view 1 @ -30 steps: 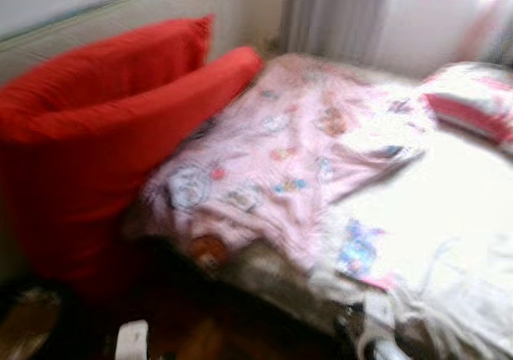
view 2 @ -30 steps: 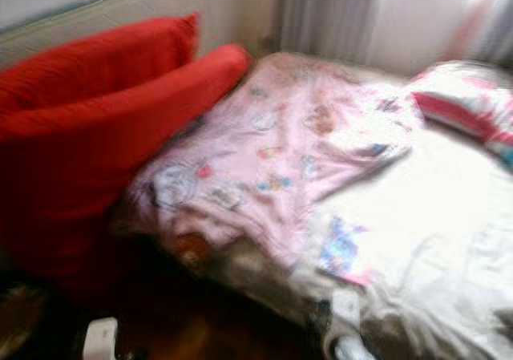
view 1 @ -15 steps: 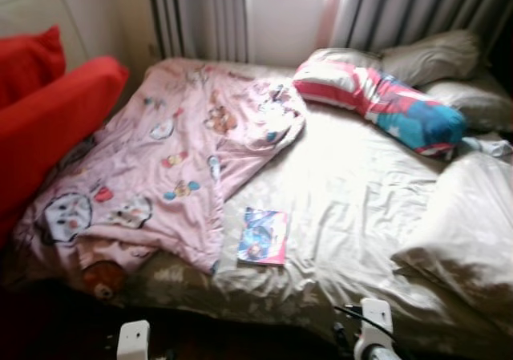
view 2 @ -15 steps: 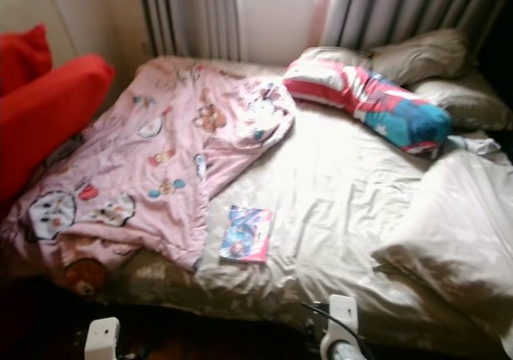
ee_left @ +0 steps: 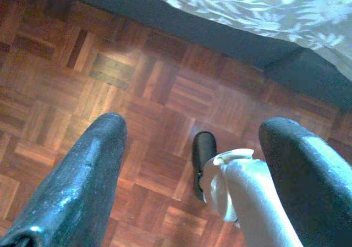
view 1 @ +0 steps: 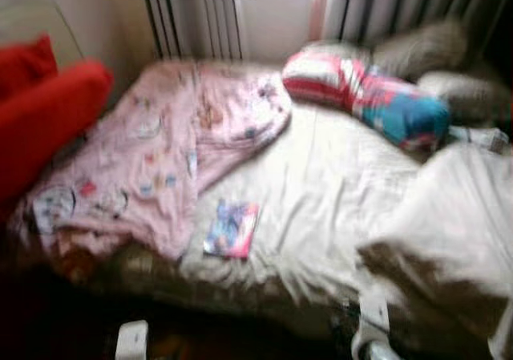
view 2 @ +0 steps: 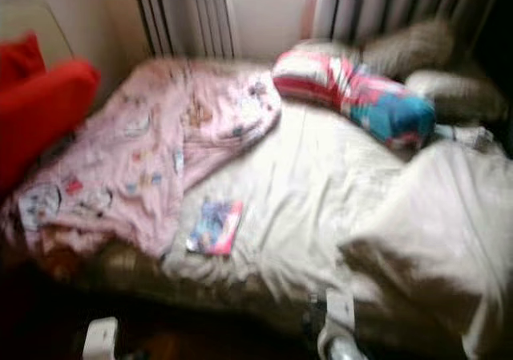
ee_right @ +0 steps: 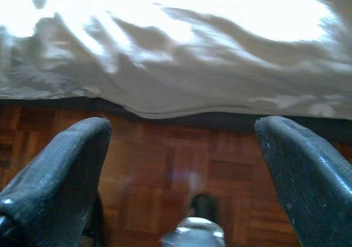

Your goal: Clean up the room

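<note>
While both the left gripper (ee_left: 187,164) and the right gripper (ee_right: 181,170) hang spread wide and empty over the parquet floor (ee_left: 137,93), the small book (view 1: 231,228) lies well ahead on the bed (view 1: 337,192), probably light, stiff and best pinched at an edge, its cover print too blurred to read.

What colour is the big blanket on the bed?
Pink blanket with little cartoon pictures, clearest in the left eye view.

Both eye views are motion-blurred; window (view 1: 272,11) light at upper centre overexposes the sheet (view 1: 345,184), lower edge falls dark. Wrist views are sharper, sheet glaring.
</note>
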Available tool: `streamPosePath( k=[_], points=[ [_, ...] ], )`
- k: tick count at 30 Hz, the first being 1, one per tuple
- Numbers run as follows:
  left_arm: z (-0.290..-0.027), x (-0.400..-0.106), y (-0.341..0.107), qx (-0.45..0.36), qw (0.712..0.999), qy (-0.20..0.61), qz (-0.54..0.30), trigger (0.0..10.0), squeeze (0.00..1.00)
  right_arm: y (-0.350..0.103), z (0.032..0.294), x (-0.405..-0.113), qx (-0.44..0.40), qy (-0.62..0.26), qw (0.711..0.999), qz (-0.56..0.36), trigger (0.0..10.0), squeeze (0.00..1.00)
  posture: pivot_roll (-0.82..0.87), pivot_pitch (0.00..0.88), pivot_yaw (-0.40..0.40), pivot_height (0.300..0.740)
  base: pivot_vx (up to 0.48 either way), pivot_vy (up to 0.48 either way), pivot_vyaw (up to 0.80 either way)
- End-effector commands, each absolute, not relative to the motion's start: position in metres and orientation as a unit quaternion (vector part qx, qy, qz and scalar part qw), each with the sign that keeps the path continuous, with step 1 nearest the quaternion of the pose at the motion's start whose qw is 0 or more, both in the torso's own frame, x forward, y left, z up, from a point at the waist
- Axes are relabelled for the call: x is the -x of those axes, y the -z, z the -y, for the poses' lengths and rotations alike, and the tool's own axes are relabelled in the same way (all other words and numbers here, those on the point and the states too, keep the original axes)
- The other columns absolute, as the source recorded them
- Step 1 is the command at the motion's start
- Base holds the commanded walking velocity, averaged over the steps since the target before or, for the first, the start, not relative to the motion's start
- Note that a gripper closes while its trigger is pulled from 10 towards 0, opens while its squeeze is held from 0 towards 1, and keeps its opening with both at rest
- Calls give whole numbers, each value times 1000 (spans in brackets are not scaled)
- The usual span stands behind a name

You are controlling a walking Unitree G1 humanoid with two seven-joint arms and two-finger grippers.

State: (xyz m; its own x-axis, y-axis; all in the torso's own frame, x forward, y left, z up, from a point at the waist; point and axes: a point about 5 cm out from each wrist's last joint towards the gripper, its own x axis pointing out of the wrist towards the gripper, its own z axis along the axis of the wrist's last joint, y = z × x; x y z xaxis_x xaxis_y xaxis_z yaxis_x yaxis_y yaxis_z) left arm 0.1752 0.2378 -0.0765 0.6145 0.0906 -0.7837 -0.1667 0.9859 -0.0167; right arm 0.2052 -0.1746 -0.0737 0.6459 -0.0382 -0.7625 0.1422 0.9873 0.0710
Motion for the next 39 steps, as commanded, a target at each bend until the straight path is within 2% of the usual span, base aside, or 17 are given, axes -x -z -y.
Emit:
streamPosePath(
  k=[1,3,16,39],
  points=[
    [-234,-177,77,37,898,-62,-435,10000,0,74,182,-203,-58,63,903,-420,10000,0,-7,0,38,740,0,-349,0],
    [-234,-177,77,38,898,-63,-435,10000,0,74,182,-203,-59,64,903,-420,10000,0,-5,0,37,740,0,-351,0],
    [-234,-177,77,44,897,-69,-434,10000,0,73,182,-204,-64,65,905,-416,10000,0,-8,0,34,740,0,-317,-764],
    [-239,-180,73,48,904,-73,-419,10000,0,71,176,-208,-85,75,911,-397,10000,0,-37,0,59,740,0,0,0]
  ],
)
